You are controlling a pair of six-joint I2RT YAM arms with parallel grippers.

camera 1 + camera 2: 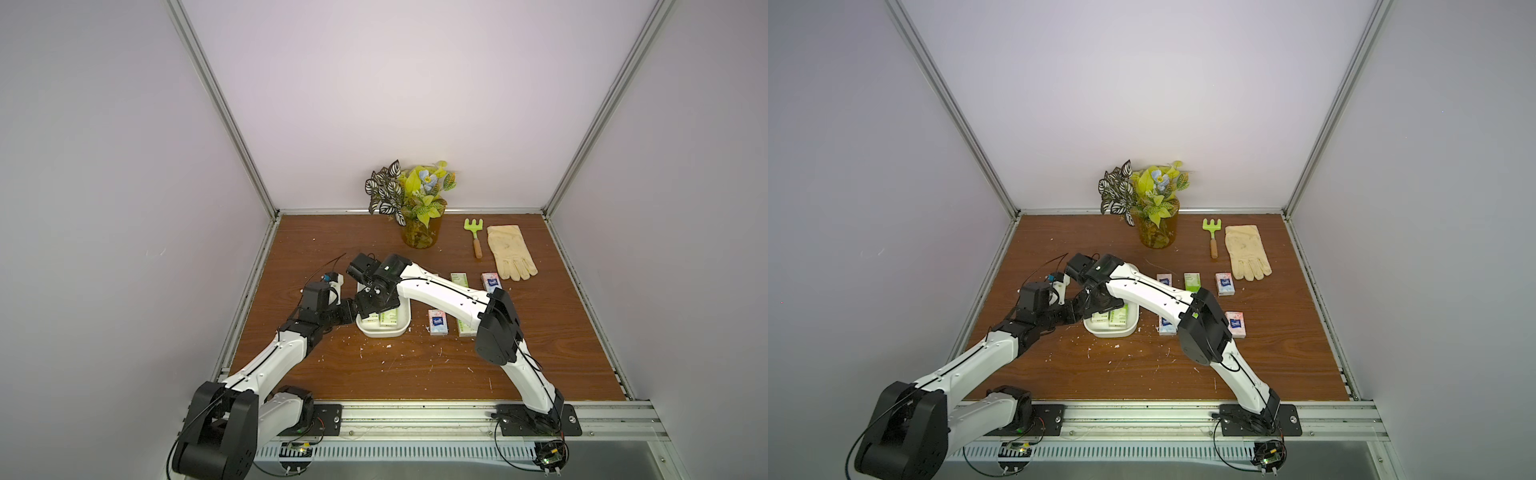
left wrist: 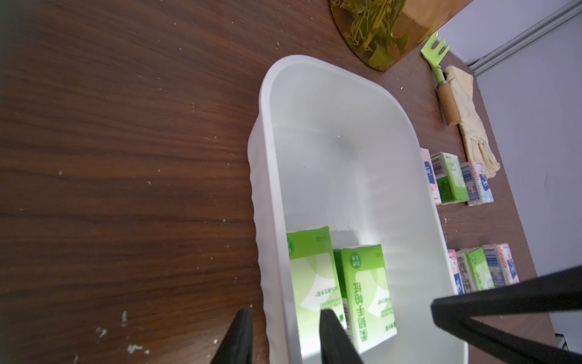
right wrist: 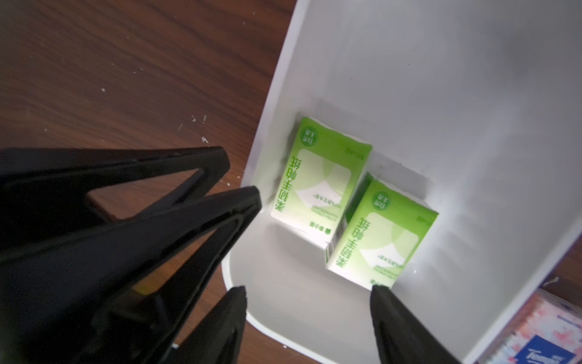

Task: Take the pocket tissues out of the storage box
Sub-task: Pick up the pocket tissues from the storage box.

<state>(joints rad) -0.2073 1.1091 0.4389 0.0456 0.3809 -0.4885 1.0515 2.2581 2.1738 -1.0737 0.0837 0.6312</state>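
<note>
The white storage box (image 1: 384, 331) stands left of the table's middle. Two green-and-white pocket tissues lie side by side at its near end, one (image 3: 321, 182) against the side wall and the other (image 3: 381, 233) beside it. My left gripper (image 2: 285, 315) straddles the box's left wall (image 2: 267, 220), one finger outside and one inside, not yet pinching it. My right gripper (image 3: 308, 291) hangs open just above the box's near end, one fingertip (image 3: 378, 293) at the corner of the second green packet. Several more packets (image 1: 1224, 284) lie in two rows on the table right of the box.
At the back stand a plant in an amber pot (image 1: 419, 235), a green hand rake (image 1: 474, 237) and a cream glove (image 1: 509, 253). White crumbs dot the wooden table (image 1: 395, 365). Metal frame rails and walls bound the table's sides.
</note>
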